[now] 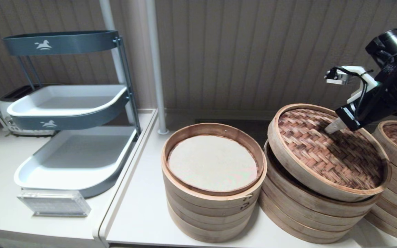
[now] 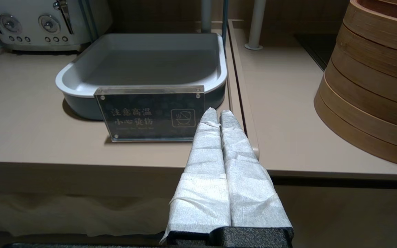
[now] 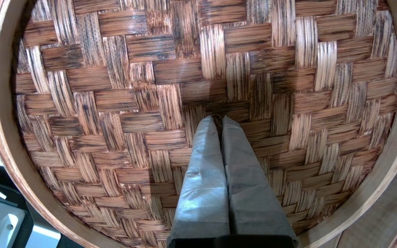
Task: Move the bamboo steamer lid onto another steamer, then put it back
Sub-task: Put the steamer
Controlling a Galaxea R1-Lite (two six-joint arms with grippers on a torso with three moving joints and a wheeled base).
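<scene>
The right claw (image 3: pixel 219 119) is closed on the centre loop of the lid (image 1: pixel 326 151), which hangs tilted over the wide steamer (image 1: pixel 305 217). Next, I think, it must be lowered flat.

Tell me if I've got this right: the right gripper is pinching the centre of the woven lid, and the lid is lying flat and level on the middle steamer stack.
Not quite. The right gripper is shut at the centre of the bamboo steamer lid, but in the head view the lid is tilted on the middle steamer stack, its left edge raised. The left gripper is parked off the counter edge.
</scene>
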